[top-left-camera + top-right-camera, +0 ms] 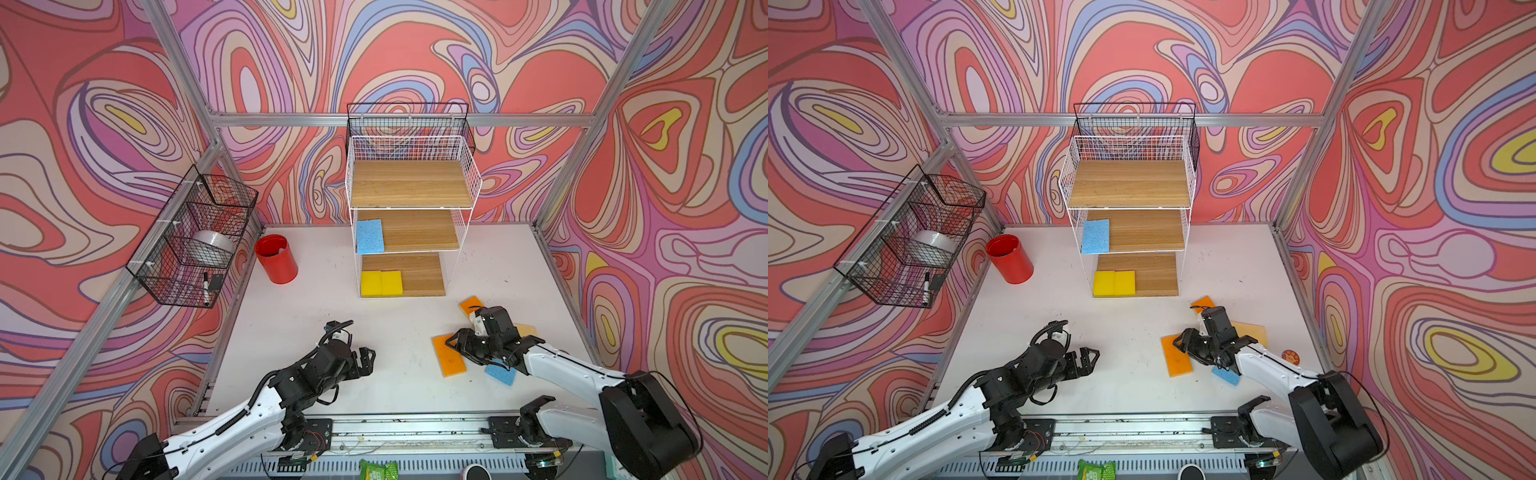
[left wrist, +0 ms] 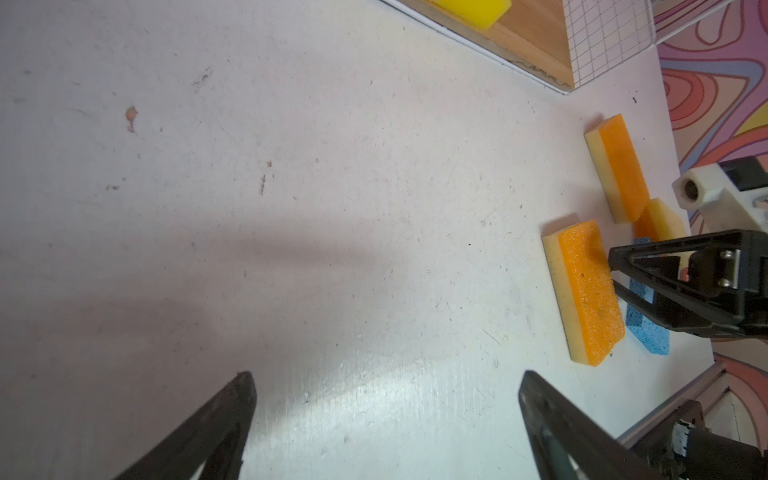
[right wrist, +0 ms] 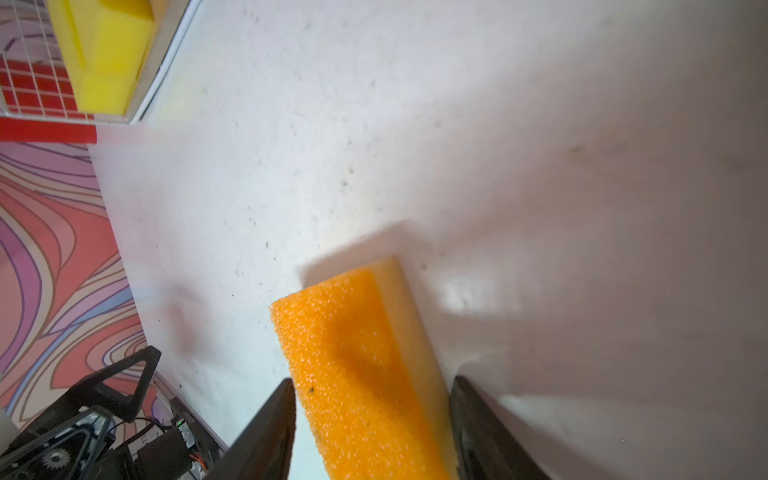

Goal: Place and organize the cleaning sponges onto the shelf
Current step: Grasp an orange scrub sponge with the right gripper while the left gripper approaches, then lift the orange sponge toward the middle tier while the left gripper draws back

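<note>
The shelf (image 1: 411, 183) stands at the back of the table. One blue sponge (image 1: 370, 236) lies on its middle board and two yellow sponges (image 1: 371, 283) (image 1: 392, 283) lie side by side on the bottom board. My right gripper (image 3: 372, 379) (image 1: 451, 338) is part open over an orange sponge (image 3: 353, 353) (image 1: 448, 357) low over the table. Beside it lie another orange sponge (image 1: 471, 304), a third with its pale side up (image 1: 525, 330) and a blue sponge (image 1: 500, 374), partly under the arm. My left gripper (image 2: 386, 374) (image 1: 368, 357) hangs open over bare table, holding nothing.
A red cup (image 1: 276, 259) stands left of the shelf. A black wire basket hangs on the left wall and another (image 1: 409, 120) hangs behind the shelf top. A small round orange token (image 1: 1291, 356) lies near the right edge. A green packet (image 1: 378, 469) sits past the front rail.
</note>
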You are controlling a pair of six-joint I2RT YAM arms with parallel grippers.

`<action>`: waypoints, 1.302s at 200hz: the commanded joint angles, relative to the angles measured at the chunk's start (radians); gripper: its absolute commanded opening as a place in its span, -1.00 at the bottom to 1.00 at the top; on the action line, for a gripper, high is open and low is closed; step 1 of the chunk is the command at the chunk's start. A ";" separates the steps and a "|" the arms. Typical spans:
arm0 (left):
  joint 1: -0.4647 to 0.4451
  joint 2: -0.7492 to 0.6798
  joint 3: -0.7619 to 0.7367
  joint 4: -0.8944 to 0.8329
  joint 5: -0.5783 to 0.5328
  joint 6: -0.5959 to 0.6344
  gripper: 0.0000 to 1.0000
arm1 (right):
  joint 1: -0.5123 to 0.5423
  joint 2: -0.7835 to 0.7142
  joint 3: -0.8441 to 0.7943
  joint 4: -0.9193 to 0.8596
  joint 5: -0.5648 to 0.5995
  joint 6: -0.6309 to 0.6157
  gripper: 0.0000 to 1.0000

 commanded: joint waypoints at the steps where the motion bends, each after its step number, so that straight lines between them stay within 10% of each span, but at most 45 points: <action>1: 0.005 -0.019 -0.020 -0.060 -0.014 -0.024 1.00 | 0.083 0.056 0.034 0.075 0.041 0.065 0.22; 45: 0.006 -0.033 -0.044 -0.027 0.017 -0.038 0.98 | 0.150 0.125 0.136 0.018 0.089 0.018 0.23; 100: -0.002 0.119 -0.004 0.097 0.098 0.001 0.40 | 0.148 0.056 0.228 -0.220 0.162 -0.118 0.18; 149: -0.106 0.363 0.037 0.307 0.084 -0.011 -0.16 | 0.136 -0.008 0.161 -0.266 0.130 -0.103 -0.31; 260: -0.220 0.831 0.217 0.636 0.151 -0.063 -0.20 | 0.134 -0.056 0.048 -0.157 -0.035 -0.073 -0.20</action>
